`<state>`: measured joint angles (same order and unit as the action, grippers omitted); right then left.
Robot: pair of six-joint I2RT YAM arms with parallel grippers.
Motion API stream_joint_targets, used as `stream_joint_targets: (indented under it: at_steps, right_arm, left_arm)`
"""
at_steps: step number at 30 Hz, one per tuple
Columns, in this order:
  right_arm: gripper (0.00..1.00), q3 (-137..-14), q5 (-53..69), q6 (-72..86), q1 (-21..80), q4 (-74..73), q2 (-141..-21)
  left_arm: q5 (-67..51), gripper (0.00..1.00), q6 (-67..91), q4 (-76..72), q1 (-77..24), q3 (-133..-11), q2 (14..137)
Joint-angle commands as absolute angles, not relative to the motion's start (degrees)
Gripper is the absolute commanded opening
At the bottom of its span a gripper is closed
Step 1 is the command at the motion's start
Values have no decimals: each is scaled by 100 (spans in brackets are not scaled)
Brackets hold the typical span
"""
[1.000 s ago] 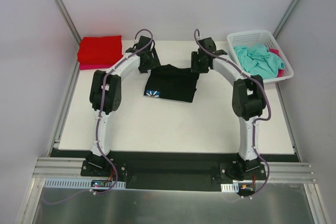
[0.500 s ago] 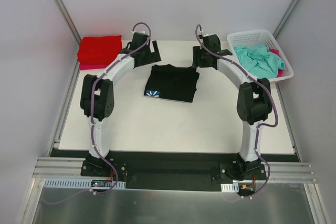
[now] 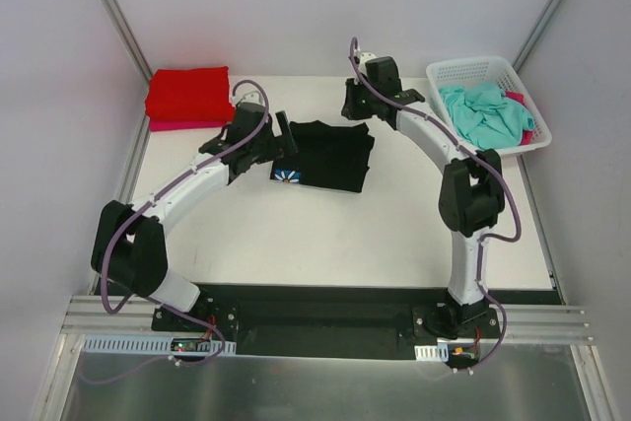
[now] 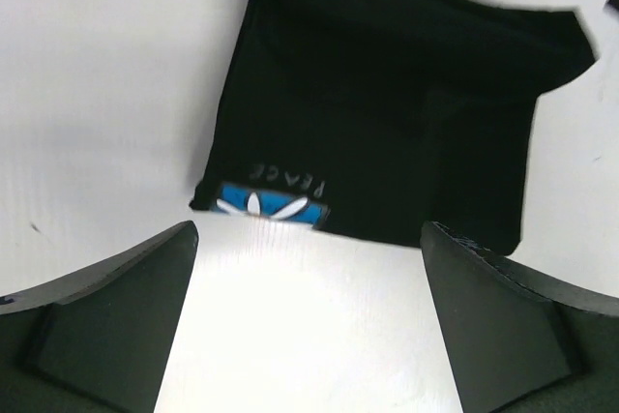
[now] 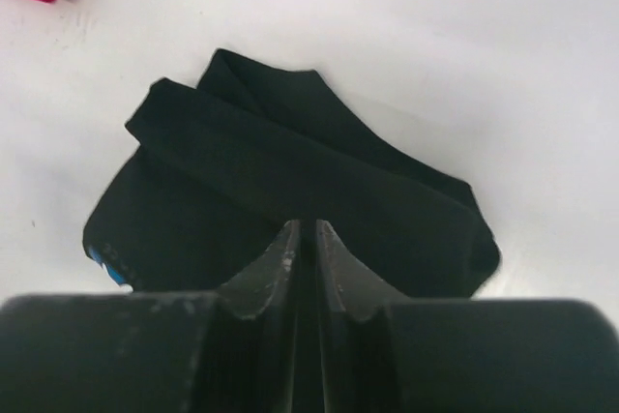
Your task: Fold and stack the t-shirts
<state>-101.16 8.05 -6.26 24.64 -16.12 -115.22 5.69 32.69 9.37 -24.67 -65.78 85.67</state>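
Tees lie stacked at the far-left corner of the tabletop (image 3: pixel 325 234): a folded red t-shirt (image 3: pixel 187 94) on a pink t-shirt (image 3: pixel 180 126), of which only a thin edge shows. Just right of them the left gripper (image 3: pixel 283 140) hangs at the left edge of the black t-shirt (image 3: pixel 333 157). Its wrist view shows the jaws wide apart over bare tabletop with nothing between them. The shirt's blue daisy print (image 4: pixel 271 205) is mostly folded under, so only a strip is visible. The black t-shirt lies folded in the middle of the far half, its far corners rumpled. The right gripper (image 3: pixel 353 107) is at its far edge, jaws together; they are well above the cloth. At far right a white mesh basket (image 3: pixel 473 68) holds a crumpled teal t-shirt (image 3: pixel 483 113), with a scrap of red-pink cloth (image 3: pixel 516 98) largely hidden beneath it.
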Motion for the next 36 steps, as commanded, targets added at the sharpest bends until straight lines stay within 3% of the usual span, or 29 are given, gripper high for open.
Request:
stream_joint_targets:
  at_steps: [1,6,19,29,36]
  right_arm:
    - [10,-10845,1608,-352,2452,-1714,-12084]
    - [1,-10907,2056,-167,2610,-1933,-12208]
    - [1,-11794,3497,-26,3401,-2575,-13094]
    - [1,-12576,3428,184,3270,-2540,-13956]
    - [1,-13078,2883,351,2612,-1847,-14326]
  left_arm:
    - [808,99,3796,738,-2593,-6057,8429]
    - [1125,99,3718,843,-2593,-5722,7990]
    - [1257,99,3735,1309,-2584,-5634,7638]
    - [1266,99,3691,1468,-2584,-5713,7567]
    - [1204,99,3700,1635,-2584,-5748,7445]
